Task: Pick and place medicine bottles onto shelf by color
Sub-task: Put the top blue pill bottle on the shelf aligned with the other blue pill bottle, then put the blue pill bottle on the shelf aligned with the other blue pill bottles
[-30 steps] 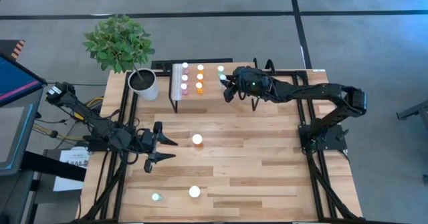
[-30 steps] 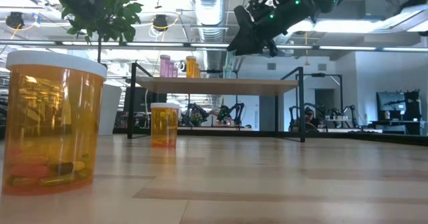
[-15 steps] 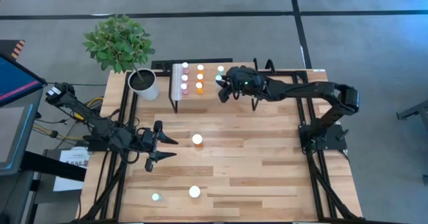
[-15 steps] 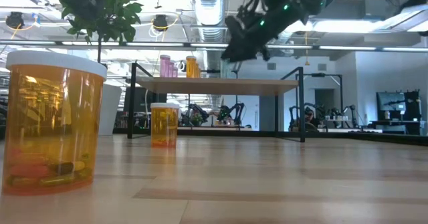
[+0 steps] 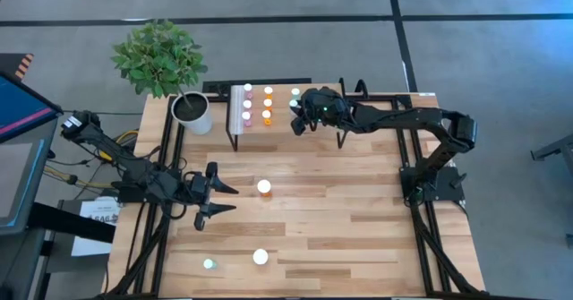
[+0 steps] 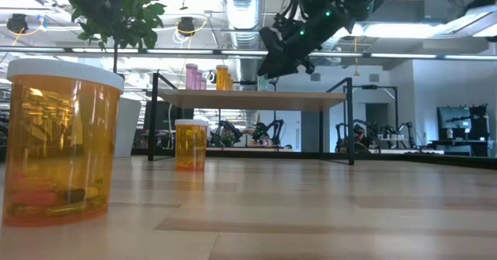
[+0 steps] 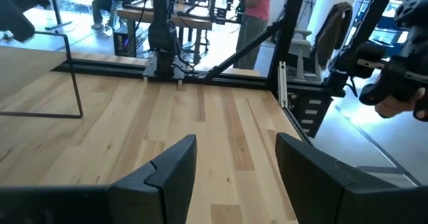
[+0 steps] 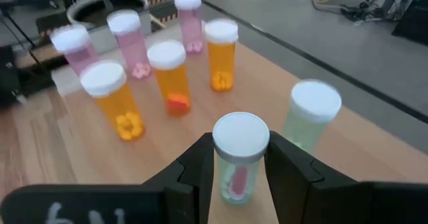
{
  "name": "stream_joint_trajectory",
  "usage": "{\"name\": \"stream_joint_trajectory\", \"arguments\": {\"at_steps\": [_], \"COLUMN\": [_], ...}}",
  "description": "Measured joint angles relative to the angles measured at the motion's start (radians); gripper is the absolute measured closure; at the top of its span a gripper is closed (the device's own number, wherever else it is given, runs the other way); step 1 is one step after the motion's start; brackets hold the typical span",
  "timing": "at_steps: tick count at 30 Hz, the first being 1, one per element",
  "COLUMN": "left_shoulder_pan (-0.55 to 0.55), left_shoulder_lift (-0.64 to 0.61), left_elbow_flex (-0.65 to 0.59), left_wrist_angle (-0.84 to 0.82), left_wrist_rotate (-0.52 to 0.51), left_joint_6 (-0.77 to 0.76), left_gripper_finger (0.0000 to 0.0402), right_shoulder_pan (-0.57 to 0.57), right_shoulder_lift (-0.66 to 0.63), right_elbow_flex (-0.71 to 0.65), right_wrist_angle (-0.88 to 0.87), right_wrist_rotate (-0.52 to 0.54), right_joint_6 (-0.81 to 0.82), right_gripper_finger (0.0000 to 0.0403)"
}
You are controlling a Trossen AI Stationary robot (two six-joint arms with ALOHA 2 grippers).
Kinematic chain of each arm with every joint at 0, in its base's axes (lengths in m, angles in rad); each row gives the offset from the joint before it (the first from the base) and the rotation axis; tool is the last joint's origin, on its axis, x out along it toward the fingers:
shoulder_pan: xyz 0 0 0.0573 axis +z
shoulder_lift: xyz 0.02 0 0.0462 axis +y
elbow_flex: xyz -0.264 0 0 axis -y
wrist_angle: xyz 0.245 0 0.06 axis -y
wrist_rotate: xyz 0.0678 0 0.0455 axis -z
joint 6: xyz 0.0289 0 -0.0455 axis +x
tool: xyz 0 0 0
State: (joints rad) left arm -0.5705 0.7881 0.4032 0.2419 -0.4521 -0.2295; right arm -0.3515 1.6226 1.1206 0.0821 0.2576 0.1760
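Shelf [image 5: 269, 126], far side of the table: your count there is three pink bottles [image 8: 130, 40], three orange bottles [image 8: 170, 73] and one green bottle [image 8: 309, 114], grouped by colour. An eighth, green bottle [image 8: 239, 156], sits clamped in the right gripper [image 8: 237, 167] just over the shelf beside its match, not yet released. Still on the tabletop [image 5: 340, 228]: two large orange bottles [image 6: 58, 140] and one small green bottle [image 5: 208, 265]. Left gripper [image 5: 215, 199] waits near its own table edge, jaws apart and empty.
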Motion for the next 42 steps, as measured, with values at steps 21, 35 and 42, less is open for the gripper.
{"name": "stream_joint_trajectory", "arguments": {"at_steps": [21, 35, 42], "left_shoulder_pan": [0.000, -0.057, -0.187], "left_shoulder_lift": [0.000, 0.000, 0.079], "left_elbow_flex": [0.000, 0.050, 0.187], "left_wrist_angle": [0.001, -0.134, -0.427], "left_wrist_rotate": [0.000, 0.028, 0.010], "left_joint_6": [-0.003, -0.085, -0.228], "left_gripper_finger": [0.0210, 0.0210, 0.0210], "right_shoulder_pan": [-0.002, 0.114, 0.368], "right_shoulder_lift": [-0.012, -0.257, -0.327], "right_elbow_flex": [-0.002, -0.001, -0.002], "right_wrist_angle": [-0.034, -0.215, -0.352], "right_wrist_rotate": [0.002, 0.002, 0.104], "right_joint_6": [-0.001, 0.033, 0.062], "right_gripper_finger": [0.0204, 0.0177, 0.0178]}}
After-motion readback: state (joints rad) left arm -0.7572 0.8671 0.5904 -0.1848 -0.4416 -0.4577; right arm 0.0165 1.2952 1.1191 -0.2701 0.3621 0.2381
